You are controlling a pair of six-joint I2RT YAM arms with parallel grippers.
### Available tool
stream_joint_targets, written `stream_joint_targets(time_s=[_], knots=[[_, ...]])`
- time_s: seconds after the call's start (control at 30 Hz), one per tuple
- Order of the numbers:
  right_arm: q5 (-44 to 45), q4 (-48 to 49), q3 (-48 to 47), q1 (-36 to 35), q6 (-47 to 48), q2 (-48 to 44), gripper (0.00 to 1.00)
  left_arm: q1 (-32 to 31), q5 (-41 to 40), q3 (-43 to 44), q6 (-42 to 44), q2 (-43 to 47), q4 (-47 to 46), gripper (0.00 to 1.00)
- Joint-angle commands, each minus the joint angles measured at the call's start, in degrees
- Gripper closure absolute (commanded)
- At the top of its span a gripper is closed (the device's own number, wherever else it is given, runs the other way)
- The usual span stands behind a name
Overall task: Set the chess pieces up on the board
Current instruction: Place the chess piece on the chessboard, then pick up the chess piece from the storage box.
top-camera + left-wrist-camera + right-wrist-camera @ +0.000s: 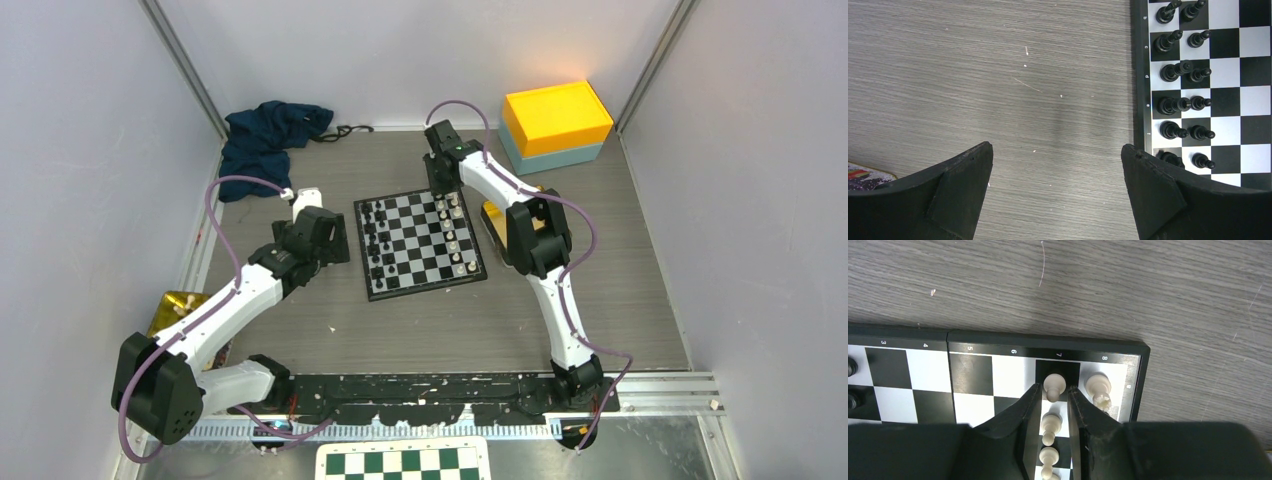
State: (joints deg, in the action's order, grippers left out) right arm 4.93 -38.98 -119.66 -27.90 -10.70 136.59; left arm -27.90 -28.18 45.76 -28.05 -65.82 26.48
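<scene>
The board [425, 290] lies mid-table, with black chess pieces [375, 240] in two columns on its left and white ones [455, 235] on its right. My right gripper [1054, 387] hangs over the far right corner of the board [998, 340], its jaws narrowly open. A white pawn [1054, 381] stands on a black square between the tips, with a small gap on each side. A white rook [1098, 386] stands just to its right. My left gripper [1056, 147] is wide open over bare table left of the board [1138, 75], beside the black pieces [1178, 75].
A yellow box on a teal base [555, 125] stands at the back right. A dark blue cloth [270, 140] lies at the back left, a shiny gold packet [175, 310] at the left edge. A green-and-white checkered panel [405, 462] lies by the arm bases.
</scene>
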Motion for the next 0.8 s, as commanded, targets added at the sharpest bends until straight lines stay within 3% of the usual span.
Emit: stream_joint_targets(time_s=[0.0, 0.77], knots=[[0.78, 1.45, -0.67, -0.08, 0.34, -5.42, 0.68, -0.22, 0.01, 1.78, -0.18, 0.45, -1.69, 0.0], [2.05, 0.18, -3.09, -0.87, 1.93, -9.47, 0.64, -0.22, -0.2, 2.56, 0.34, 0.0, -2.25, 0.0]])
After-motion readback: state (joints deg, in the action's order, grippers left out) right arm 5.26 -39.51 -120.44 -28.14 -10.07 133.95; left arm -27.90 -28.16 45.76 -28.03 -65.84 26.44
